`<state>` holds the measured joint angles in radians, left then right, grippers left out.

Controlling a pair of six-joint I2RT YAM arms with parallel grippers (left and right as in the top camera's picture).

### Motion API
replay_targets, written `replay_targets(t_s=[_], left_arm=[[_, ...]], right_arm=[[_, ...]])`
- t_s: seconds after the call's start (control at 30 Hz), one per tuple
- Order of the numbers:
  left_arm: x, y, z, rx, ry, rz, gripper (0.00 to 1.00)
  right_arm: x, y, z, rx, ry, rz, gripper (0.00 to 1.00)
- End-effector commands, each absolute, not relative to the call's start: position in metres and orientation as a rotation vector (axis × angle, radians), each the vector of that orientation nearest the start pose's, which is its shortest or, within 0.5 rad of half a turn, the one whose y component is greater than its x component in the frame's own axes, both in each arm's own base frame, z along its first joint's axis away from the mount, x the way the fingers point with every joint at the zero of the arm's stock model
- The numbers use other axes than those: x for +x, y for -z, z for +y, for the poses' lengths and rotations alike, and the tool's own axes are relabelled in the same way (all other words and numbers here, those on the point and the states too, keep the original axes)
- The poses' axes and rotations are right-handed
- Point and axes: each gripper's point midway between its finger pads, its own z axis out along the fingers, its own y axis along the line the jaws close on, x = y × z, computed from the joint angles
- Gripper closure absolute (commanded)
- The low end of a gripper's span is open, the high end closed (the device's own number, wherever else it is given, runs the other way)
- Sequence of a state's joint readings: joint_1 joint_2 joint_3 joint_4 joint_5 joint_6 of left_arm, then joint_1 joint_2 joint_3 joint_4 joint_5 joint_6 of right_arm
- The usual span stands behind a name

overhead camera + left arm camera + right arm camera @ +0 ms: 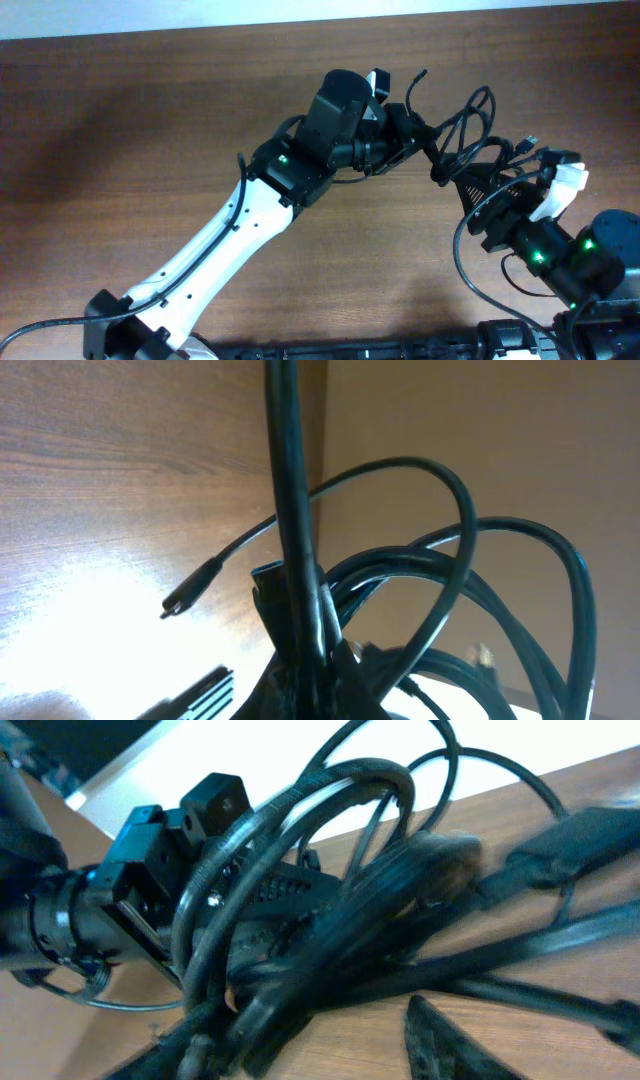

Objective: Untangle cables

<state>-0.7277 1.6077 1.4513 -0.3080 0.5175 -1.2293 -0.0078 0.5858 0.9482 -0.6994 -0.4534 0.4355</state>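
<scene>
The cables are a bundle of thin black cords looped together at the back right of the table, lifted off the wood. My left gripper reaches in from the left and is shut on a bunch of strands; in the left wrist view the cables rise from its jaws, and one plug end dangles free. My right gripper sits just below the tangle. In the right wrist view the cables lie across its jaws. Its right finger stands clear of them; the left finger is hidden under cords.
The wooden table stretches to the left and front. The left arm's white link crosses the middle diagonally. The right arm's base and its thicker wires sit at the front right. The table's far edge runs well behind the tangle.
</scene>
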Motion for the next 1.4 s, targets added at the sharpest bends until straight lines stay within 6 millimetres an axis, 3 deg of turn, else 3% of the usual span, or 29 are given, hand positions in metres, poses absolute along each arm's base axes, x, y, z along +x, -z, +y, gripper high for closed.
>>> replay_targets(t_s=[0.0,0.1,0.17,0.23,0.37,0.43,0.47,0.67,0.77,0.8,0.87,1.07,1.17,1.37], left_arm=[[0.291,-0.328,-0.383,-0.165,1.688,2.399,1.0],[0.291,-0.328,-0.383,-0.164,1.688,2.399,1.0],[0.291,-0.328,-0.383,-0.164,1.687,2.398,0.91],[0.292,-0.328,-0.383,-0.168,1.683,2.396,0.75],[0.297,-0.327,-0.38,-0.089,1.624,2.361,0.21],[0.3,-0.326,-0.378,-0.031,1.586,2.343,0.05],[0.301,-0.325,-0.376,-0.012,1.572,2.339,0.04],[0.312,-0.323,-0.365,0.259,1.42,2.236,0.07],[0.309,-0.319,-0.365,0.453,1.331,2.177,0.16],[0.304,-0.319,-0.366,0.555,1.309,2.14,0.21],[0.293,-0.32,-0.369,0.748,1.296,2.054,0.2],[0.261,-0.33,-0.376,1.081,1.365,1.84,0.22],[0.233,-0.341,-0.376,1.281,1.461,1.656,0.22],[0.22,-0.343,-0.374,1.397,1.47,1.526,0.23]], right_arm=[[0.227,-0.329,0.073,0.098,-0.711,1.932,0.55],[0.227,-0.329,0.073,0.095,-0.709,1.931,0.74],[0.227,-0.329,0.073,0.096,-0.709,1.932,0.9],[0.228,-0.329,0.073,0.096,-0.708,1.931,0.96],[0.228,-0.329,0.073,0.096,-0.707,1.931,0.96],[0.228,-0.328,0.071,0.107,-0.694,1.932,0.96],[0.229,-0.327,0.069,0.115,-0.685,1.934,0.96],[0.23,-0.325,0.065,0.137,-0.658,1.939,0.96],[0.231,-0.325,0.062,0.151,-0.639,1.939,0.96],[0.232,-0.324,0.06,0.161,-0.626,1.938,0.96],[0.233,-0.324,0.058,0.169,-0.615,1.937,0.96],[0.233,-0.324,0.058,0.169,-0.615,1.937,0.96],[0.233,-0.324,0.057,0.175,-0.61,1.936,0.96],[0.235,-0.325,0.053,0.266,-0.644,1.929,0.96]])
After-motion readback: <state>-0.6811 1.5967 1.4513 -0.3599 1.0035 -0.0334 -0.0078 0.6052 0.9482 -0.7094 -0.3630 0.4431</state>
